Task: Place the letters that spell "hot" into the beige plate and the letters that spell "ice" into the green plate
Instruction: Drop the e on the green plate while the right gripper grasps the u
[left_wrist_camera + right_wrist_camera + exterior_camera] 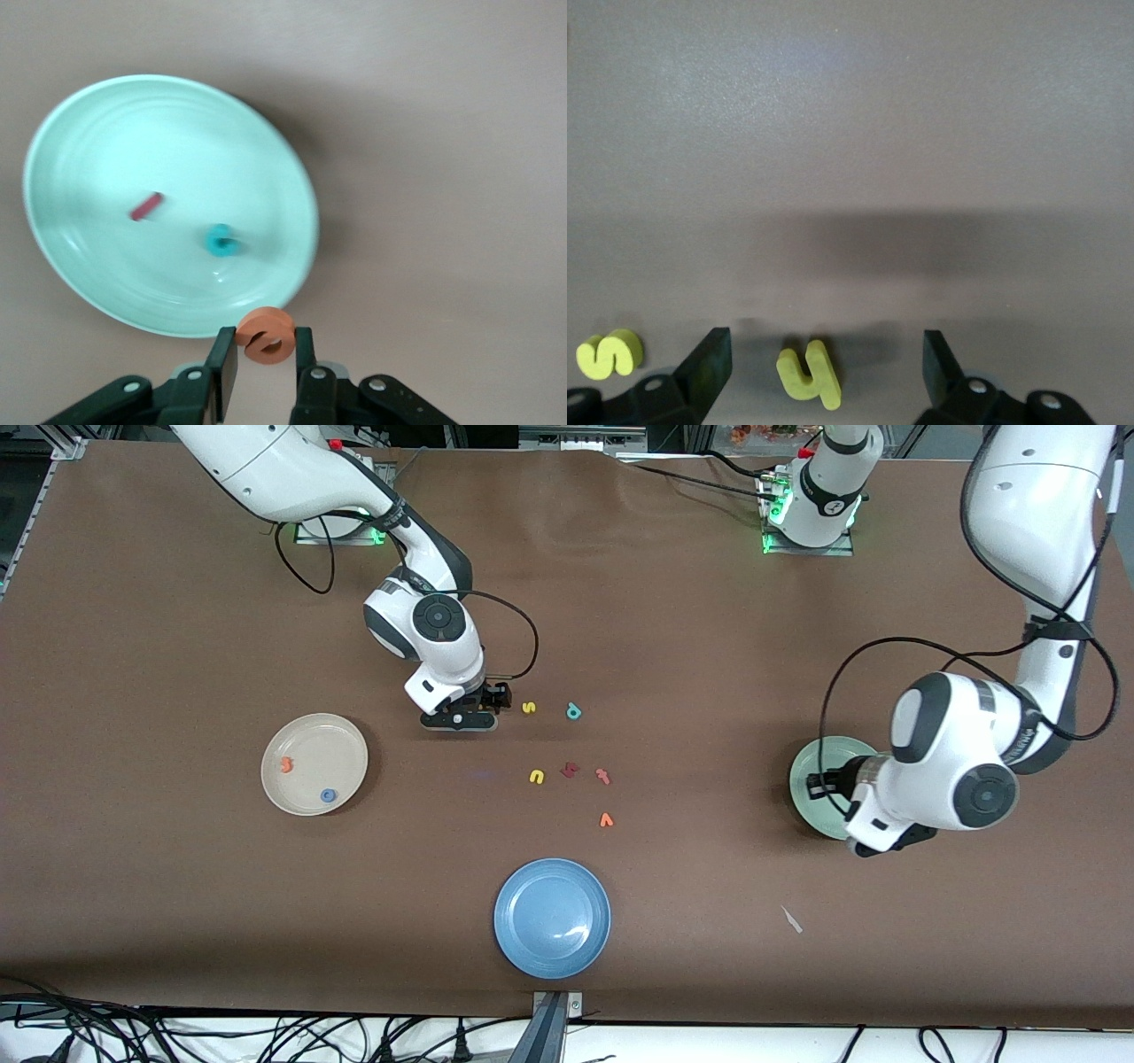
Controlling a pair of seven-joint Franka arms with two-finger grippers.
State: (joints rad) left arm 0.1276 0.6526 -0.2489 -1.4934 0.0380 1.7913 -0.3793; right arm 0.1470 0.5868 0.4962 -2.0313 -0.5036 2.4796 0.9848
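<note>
My left gripper [266, 343] is shut on the orange "e" [266, 333] and hangs over the rim of the green plate [106, 133]. In that plate lie the dark red "i" [147, 205] and the teal "c" [223, 241]. In the front view the left arm covers much of the green plate [804, 769]. My right gripper [826, 354] is open low over the table, with the yellow "h" [808, 374] lying between its fingers. The beige plate [306, 731] holds the orange "t" [286, 764] and the blue "o" [328, 795]. In the front view the right gripper [461, 720] hides the "h".
A yellow "s" [529, 708] and a teal "p" [574, 710] lie beside the right gripper. Nearer the front camera are a yellow "u" [536, 777], a dark red letter [570, 770], a reddish "t" [603, 776] and an orange letter [607, 819]. A blue plate [552, 917] sits nearest the camera.
</note>
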